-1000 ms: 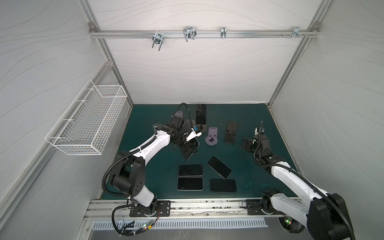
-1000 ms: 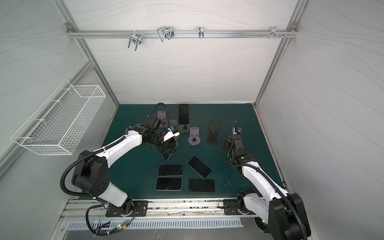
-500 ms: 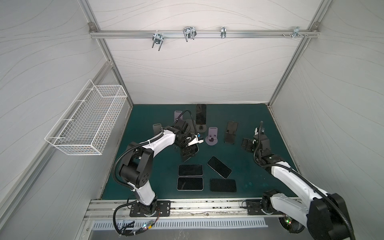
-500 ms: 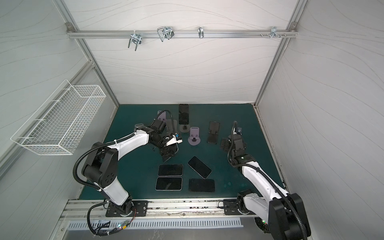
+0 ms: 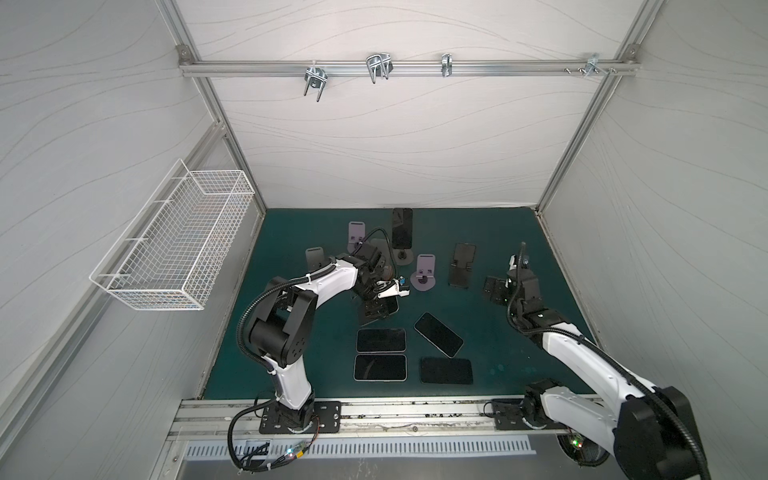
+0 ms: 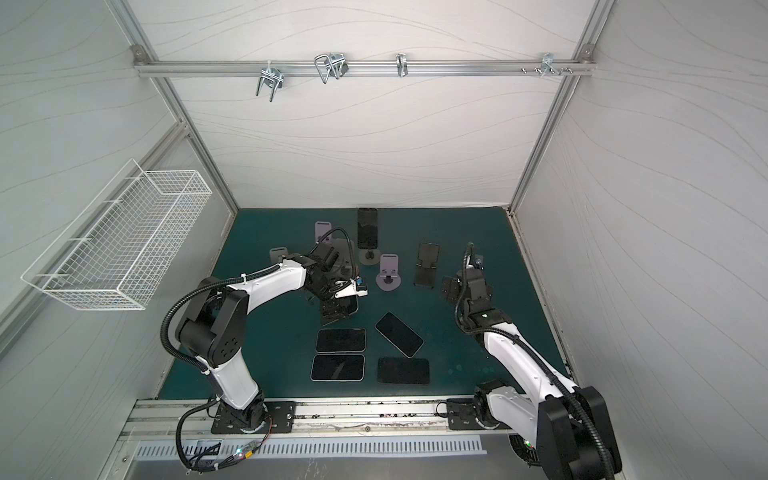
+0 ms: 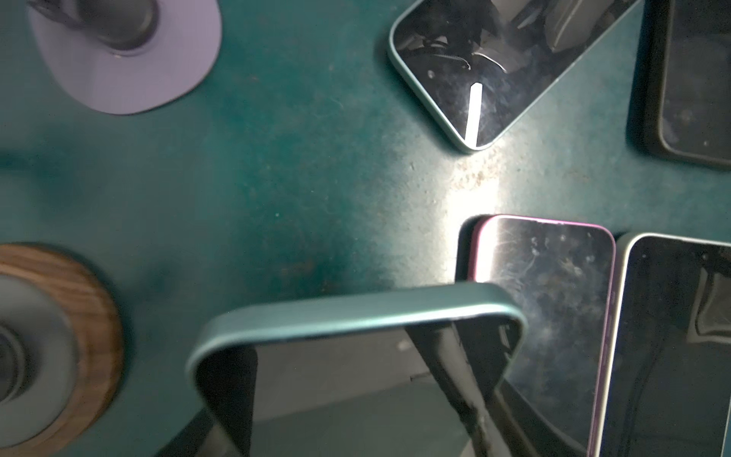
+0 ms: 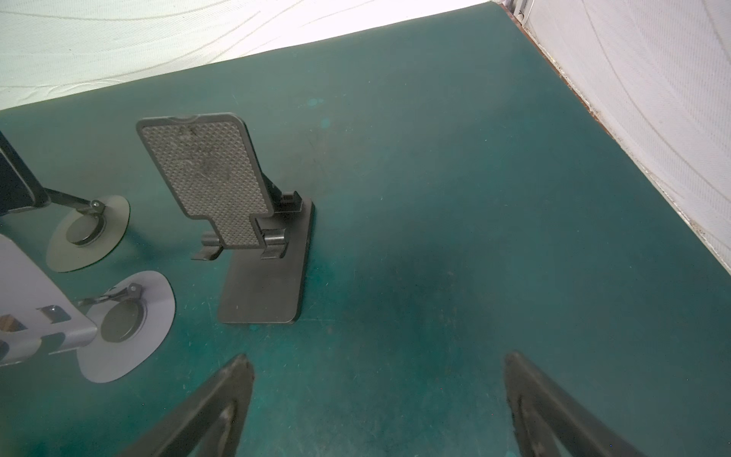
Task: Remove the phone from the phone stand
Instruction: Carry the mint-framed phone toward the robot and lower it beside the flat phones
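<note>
Left pincer [image 5: 376, 308] is pinched shut on the teal-edged phone [image 7: 356, 316]. That phone is off its cradle and hangs over the green mat [image 5: 316, 357], right by the pink-rimmed phone [image 7: 542, 300]. I can't tell if its lower end is touching the mat yet.

What's changed: a second ago your left wrist was up among the stands. Since then it has slid toward the front and now sits just behind the four flat phones [image 5: 381, 340]. The elbow has tucked in closer to the base too. Most of that move was already done half a second ago, so the last bit was small. The wood-base stand [image 7: 79, 316] is well off to one side in the left wrist view. My guess is that's the one you pulled it from.

So the removing part looks done to me. What's left is setting it down flat without clipping the pink-rimmed one.

Right pincer [image 8: 375, 376] is spread wide over bare mat near the black stand [image 8: 237, 205] and hasn't budged the whole second.

Heads up: in both top views a black phone [image 5: 402, 227] is still propped on a stand at the back.
</note>
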